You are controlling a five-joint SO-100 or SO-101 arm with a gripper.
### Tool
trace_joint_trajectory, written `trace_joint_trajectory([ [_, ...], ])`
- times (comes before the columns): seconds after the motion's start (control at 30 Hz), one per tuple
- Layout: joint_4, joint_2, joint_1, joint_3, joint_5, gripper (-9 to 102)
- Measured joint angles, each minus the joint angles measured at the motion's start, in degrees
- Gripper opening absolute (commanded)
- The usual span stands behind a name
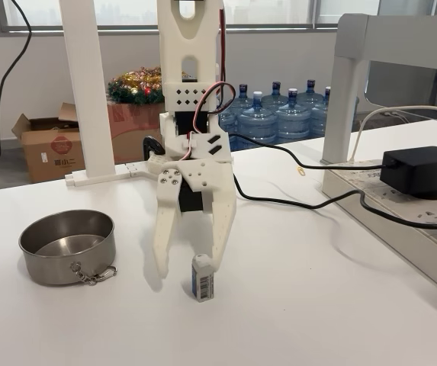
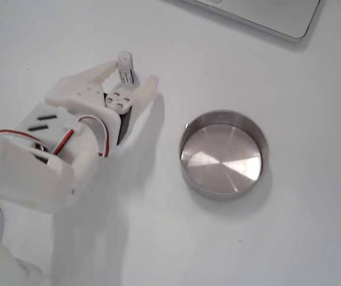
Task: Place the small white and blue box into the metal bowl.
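On the left of a fixed view, metal bowl (image 1: pixel 67 245), dull steel, straight-walled, clip chain (image 1: pixel 92 274) on its rim, well apart from the gripper. White printed-plastic gripper (image 1: pixel 191 268) pointing mostly forward, jaws spread. Small white and blue box (image 1: pixel 202 277) upright on the white table (image 1: pixel 317 305), touching the gripper's own left finger, off its right.

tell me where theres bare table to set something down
Bare table lies in front of the metal bowl and between the box and the white power strip. It also lies around the tool, which straddles the box.
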Motion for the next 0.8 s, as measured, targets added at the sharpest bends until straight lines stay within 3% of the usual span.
trace_joint_trajectory([
  [0.3, 0.0, -4.1, -1.5, -4.7, 0.3, 32],
  [0.53, 0.0, -5.3, -2.0, -6.7, 0.5, 32],
  [0.8, 0.0, -6.2, -2.8, -6.9, 0.5, 13],
])
